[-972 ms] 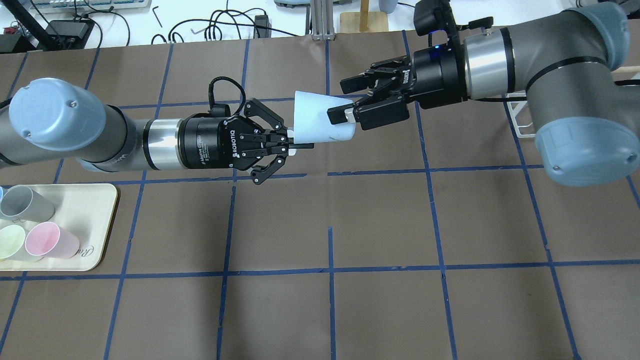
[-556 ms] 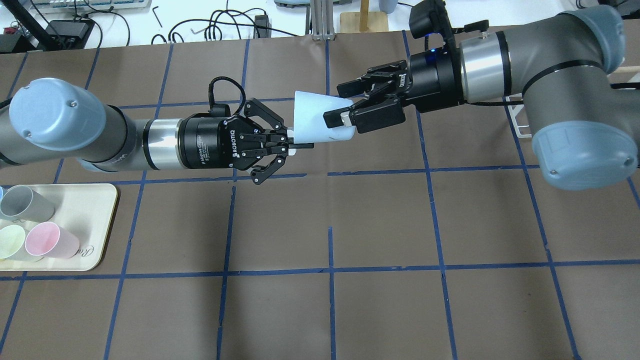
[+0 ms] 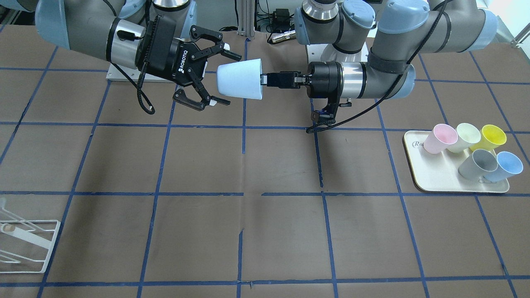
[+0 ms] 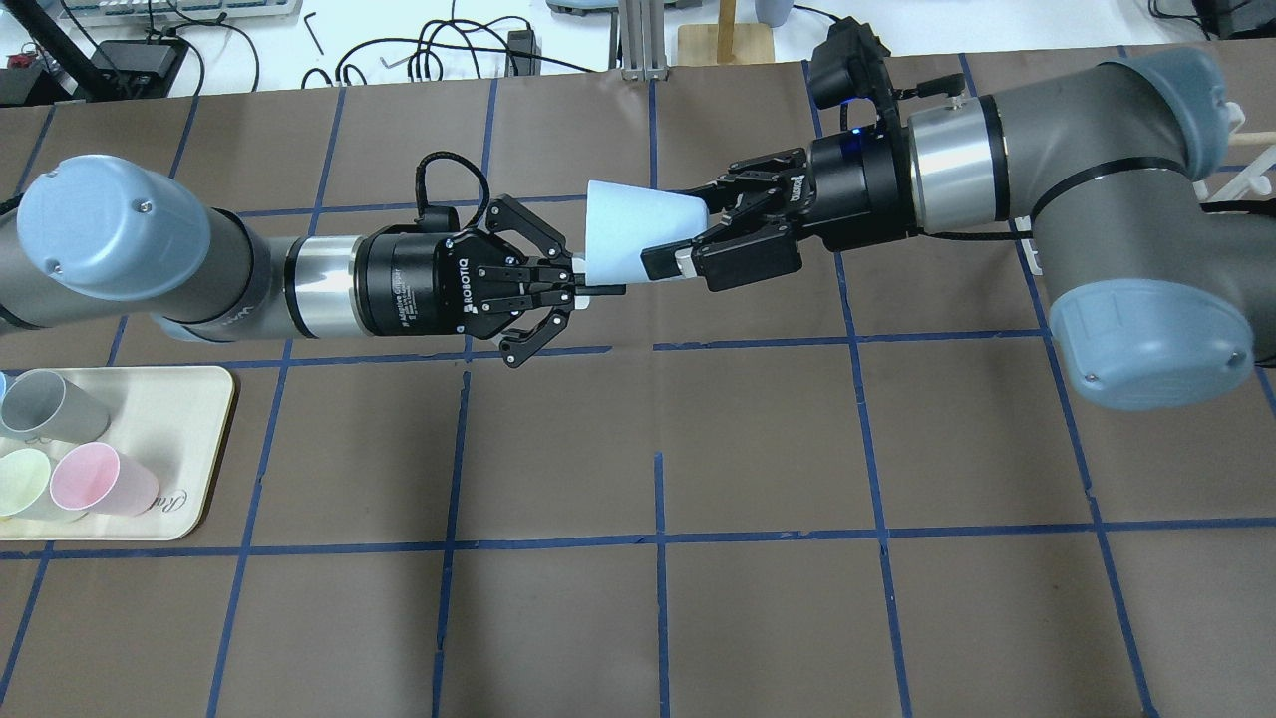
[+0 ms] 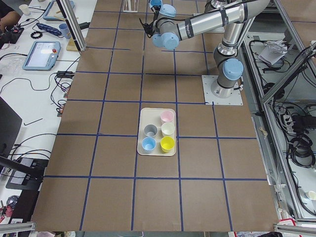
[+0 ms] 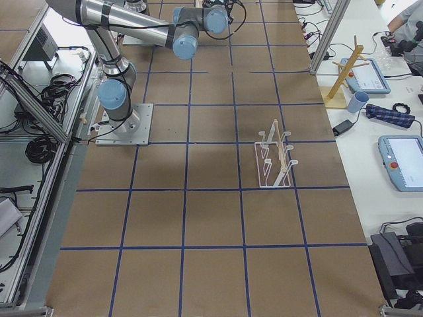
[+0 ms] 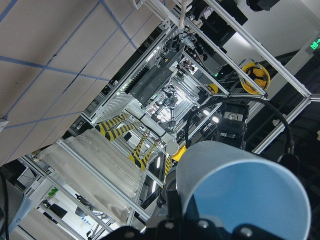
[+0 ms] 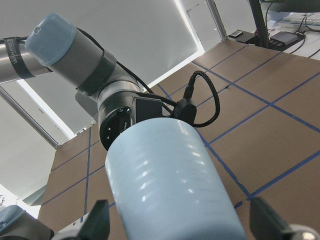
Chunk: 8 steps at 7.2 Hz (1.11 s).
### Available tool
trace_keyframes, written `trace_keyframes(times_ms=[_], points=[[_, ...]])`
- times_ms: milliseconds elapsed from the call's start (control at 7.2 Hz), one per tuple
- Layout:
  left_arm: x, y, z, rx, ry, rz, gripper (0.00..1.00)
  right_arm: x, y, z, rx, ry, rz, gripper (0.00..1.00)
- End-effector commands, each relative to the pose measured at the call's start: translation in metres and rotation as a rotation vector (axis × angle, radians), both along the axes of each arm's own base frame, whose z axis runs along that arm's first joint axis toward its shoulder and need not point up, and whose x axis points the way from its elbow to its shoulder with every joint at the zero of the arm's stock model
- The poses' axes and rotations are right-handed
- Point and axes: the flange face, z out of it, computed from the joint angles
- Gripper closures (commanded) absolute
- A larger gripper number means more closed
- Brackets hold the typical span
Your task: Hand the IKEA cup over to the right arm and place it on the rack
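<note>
Brown taped-grid tabletop (image 4: 758, 439); left claw (image 4: 601, 289) clamps IKEA cup (image 4: 633, 234) rim, held horizontal; right claw (image 3: 225, 78) gapes around its base.

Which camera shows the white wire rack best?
Exterior right: the rack stands whole and unobstructed. Front-facing catches only its corner at the picture's edge; overhead shows slivers behind the right arm; elsewhere it's unclear.

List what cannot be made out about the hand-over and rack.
The rack: front-facing view, cut by the left edge; overhead, mostly behind the right arm.
Pinch of the left gripper on the rim of the IKEA cup: left wrist view, cut by the bottom edge.
Fingertips of the right gripper: right wrist view, cut by the bottom edge.
Both grippers: side views, too small.
</note>
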Motion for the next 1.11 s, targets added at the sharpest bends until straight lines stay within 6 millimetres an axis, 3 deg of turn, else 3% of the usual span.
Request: trace_keyframes(times_ms=[0, 417, 556, 694, 833, 972], points=[[-0.0002, 0.0003, 0.0008, -0.002, 0.0, 0.0, 1.0, 0.0001, 0.0038, -0.0008, 0.007, 0.003, -0.003, 0.37], [0.0004, 0.0003, 0.0014, -0.003, 0.0, 0.001, 1.0, 0.0, 0.003, 0.0014, 0.001, 0.005, -0.003, 0.56], [0.0004, 0.0007, 0.0027, -0.006, -0.001, 0.001, 0.89, 0.0, 0.0026, 0.0028, 0.007, 0.005, -0.006, 0.61], [0.0023, -0.0003, 0.0054, -0.007, 0.0, 0.012, 0.09, -0.0001, 0.003, 0.0032, 0.007, 0.008, -0.007, 0.7], [0.007, -0.0016, 0.0059, 0.003, -0.001, 0.021, 0.0, -0.0001, 0.0029, 0.0053, 0.015, 0.007, -0.012, 0.76], [0.0077, -0.002, 0.0084, 0.012, -0.001, 0.024, 0.0, -0.0001, 0.0027, 0.0061, 0.013, 0.007, -0.012, 0.81]])
